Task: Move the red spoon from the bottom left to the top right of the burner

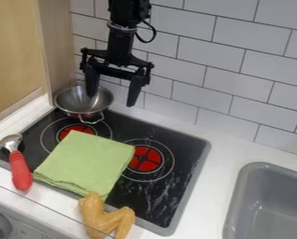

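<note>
The black gripper [113, 95] hangs open above the back left of the stove, its two fingers apart with nothing between them. The red spoon [20, 170], red-handled with a silver metal scoop, lies at the left edge of the stove. Its scoop rests at the stove's left corner and its handle extends toward the front, over the white counter. Two red burners show on the black stove [154, 204]: the right burner [145, 159] and the back left burner [77, 131], the latter partly covered by a green cloth.
A metal bowl [83, 101] stands at the stove's back left, below the gripper. The folded green cloth [85, 161] lies mid-stove. A toy chicken piece [105, 218] sits at the front edge. The grey sink [269, 200] is at right, the tiled wall [238, 70] behind.
</note>
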You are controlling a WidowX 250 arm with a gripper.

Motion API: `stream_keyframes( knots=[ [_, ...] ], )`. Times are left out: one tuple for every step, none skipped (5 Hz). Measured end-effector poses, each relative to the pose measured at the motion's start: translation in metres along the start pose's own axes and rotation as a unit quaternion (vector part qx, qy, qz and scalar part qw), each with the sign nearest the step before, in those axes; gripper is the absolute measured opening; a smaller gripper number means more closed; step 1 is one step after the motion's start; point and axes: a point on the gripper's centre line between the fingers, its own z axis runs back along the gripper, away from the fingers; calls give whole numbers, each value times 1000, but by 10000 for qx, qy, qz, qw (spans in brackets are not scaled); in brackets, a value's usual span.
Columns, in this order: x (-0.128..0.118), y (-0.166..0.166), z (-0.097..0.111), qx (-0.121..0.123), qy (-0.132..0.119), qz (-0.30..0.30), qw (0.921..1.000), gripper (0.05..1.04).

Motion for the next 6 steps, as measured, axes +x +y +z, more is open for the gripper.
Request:
stream_keyframes(
  knots=[
    [-11,0,-18,75,334,1,9994,999],
    [-18,0,-20,234,460,114,9986,999],
    [-38,7,-27,355,676,291,9967,999],
    [-58,29,-24,364,664,739,9944,999],
    [-76,62,-36,270,736,1379,9873,999],
    [-89,80,-45,142,526,1899,9803,999]
  ],
)
